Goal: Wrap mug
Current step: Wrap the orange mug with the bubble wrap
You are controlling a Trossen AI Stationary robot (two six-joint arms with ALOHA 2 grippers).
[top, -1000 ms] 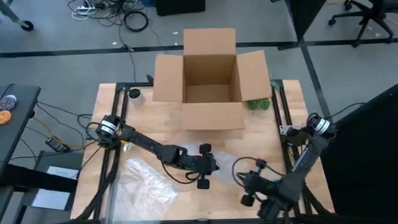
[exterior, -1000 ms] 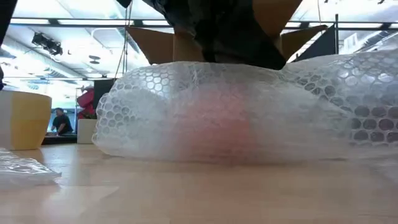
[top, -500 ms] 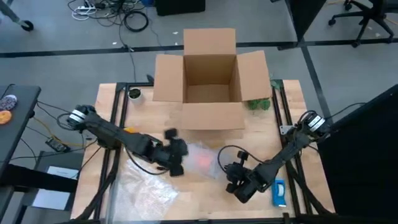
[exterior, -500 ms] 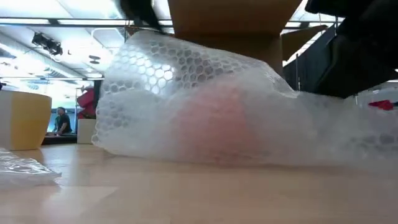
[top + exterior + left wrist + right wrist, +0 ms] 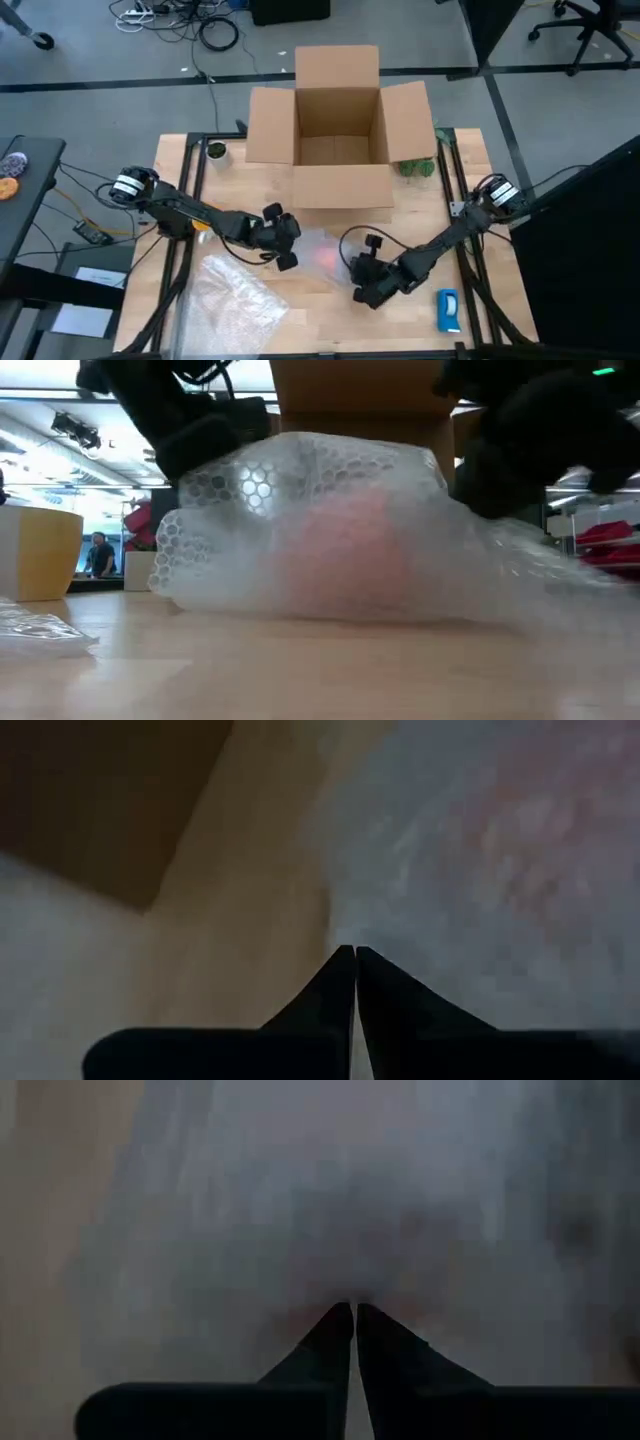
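Observation:
The orange mug [image 5: 325, 256] shows only as a dim orange-pink patch [image 5: 345, 550] through the clear bubble wrap [image 5: 318, 248] folded over it, on the table in front of the box. My left gripper [image 5: 282, 238] stands at the bundle's left end and is shut on the wrap. My right gripper [image 5: 364, 278] is at the bundle's near right side, also shut on the wrap. In the low view the dark gripper bodies sit over the bundle's upper left [image 5: 190, 430] and upper right [image 5: 520, 450]. My left gripper pinches the wrap's left edge [image 5: 345, 925] at its fingertips, coming from the table's left and slanting down. The wrap stands raised there [image 5: 215, 465] and the bundle rests on the table. One layer or several, I cannot tell. My right gripper has its shut fingertips in the wrap on the bundle's right side [image 5: 352, 1285], coming from the table's right. The wrap slopes down slack from there to the table [image 5: 560, 575]. Which layer or edge it has is hidden.
An open cardboard box [image 5: 335, 130] stands at the far middle. A second loose sheet of bubble wrap [image 5: 235, 300] lies near left. A flat blue-and-white object [image 5: 448, 310] lies near right, and a small green thing [image 5: 415, 167] sits beside the box.
My left gripper has gone toward the table's left and far edge, away from the near middle, to the bundle's left end. My right gripper has moved left and farther, toward the mug. The wrap has bunched up higher over the mug, and its right tail has been drawn in.

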